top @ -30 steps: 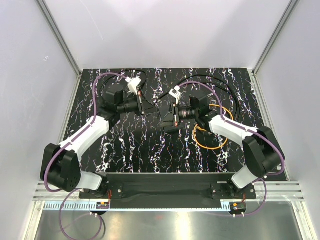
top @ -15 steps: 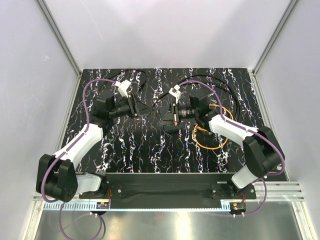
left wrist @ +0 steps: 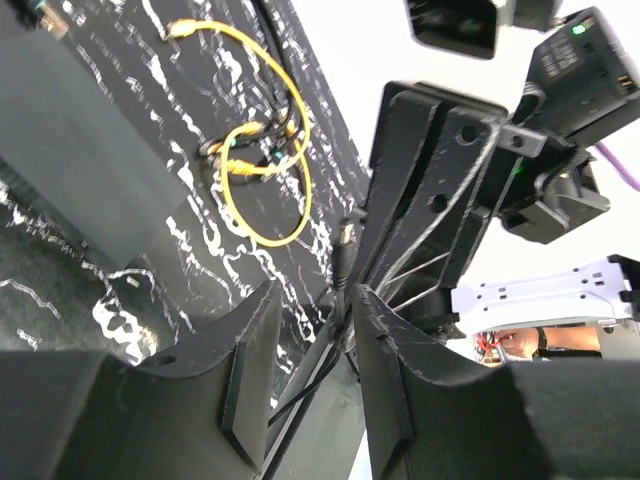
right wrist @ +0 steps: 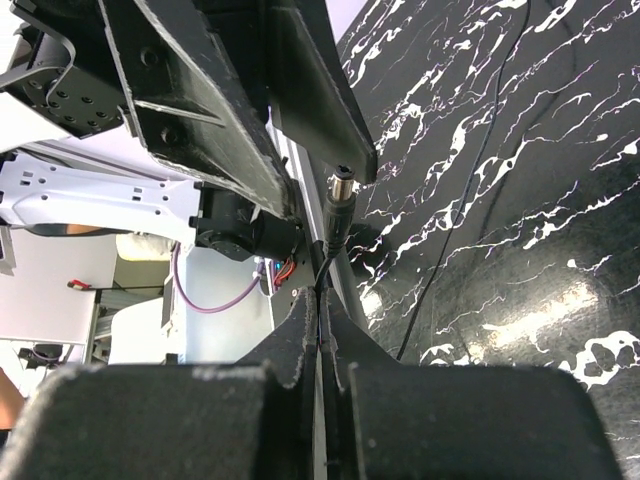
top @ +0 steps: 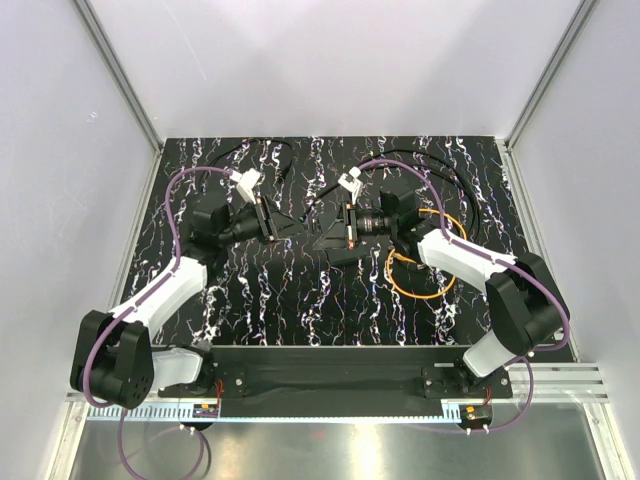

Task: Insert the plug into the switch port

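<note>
Seen from above: orange cable (top: 415,282) coiled loose on the table (top: 250,300) beside the right arm, held by neither arm. Left gripper (top: 293,227) and right gripper (top: 315,240) nearly tip to tip at mid-table.

From the left wrist: fingers partly apart, gripping nothing. Flat matte black box (left wrist: 85,150) lying near; switch port not to be made out. Probably the plug (left wrist: 178,30): metal tip at the end of the thin black cable, held in the right gripper.

From the right wrist: pinched tight on a thin black cable (right wrist: 322,268) with a metal barrel tip (right wrist: 340,187), not the orange one.

Judged: insertion not begun; still to align and push in. No tray or bin visible.
</note>
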Available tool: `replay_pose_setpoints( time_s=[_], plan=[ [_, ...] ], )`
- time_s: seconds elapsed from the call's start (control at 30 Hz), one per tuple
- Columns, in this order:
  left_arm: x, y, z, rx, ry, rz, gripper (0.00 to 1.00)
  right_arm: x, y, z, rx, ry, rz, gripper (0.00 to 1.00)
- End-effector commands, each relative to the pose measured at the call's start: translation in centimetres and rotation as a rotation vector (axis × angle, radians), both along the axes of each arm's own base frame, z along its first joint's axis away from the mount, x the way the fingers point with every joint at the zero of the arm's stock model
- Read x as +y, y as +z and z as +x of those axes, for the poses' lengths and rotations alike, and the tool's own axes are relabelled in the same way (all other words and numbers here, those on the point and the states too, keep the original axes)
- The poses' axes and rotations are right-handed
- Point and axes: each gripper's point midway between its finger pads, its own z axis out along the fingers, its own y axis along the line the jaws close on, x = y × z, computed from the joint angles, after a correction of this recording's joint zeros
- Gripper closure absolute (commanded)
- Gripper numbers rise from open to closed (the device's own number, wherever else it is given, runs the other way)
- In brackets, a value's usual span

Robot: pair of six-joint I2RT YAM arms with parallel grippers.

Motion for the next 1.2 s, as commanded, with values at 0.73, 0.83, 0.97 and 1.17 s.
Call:
replay_pose_setpoints(
  time_s=[0.73, 0.83, 0.97, 1.17],
  plan=[
    [-2.4, 1.0, -0.6, -0.069, -0.084, -0.063, 0.76, 0.6, 2.2, 0.3, -0.058, 0.021, 0.055, 1.0],
    [-2.5, 0.9, -0.7, -0.068, -0.087, -0.062, 0.74, 0.7, 2.2, 0.2, -0.059, 0.024, 0.056, 1.0],
    [-2.5, 0.8, -0.6, -0.063, -0.085, -0.058, 0.73, 0.7, 2.1, 0.2, -0.059, 0.026, 0.055, 1.0],
    [-2.5, 1.2, -0.5, -0.082, -0.084, -0.057, 0.91, 0.5, 1.7, 0.0, -0.053, 0.027, 0.044, 1.0]
  ],
)
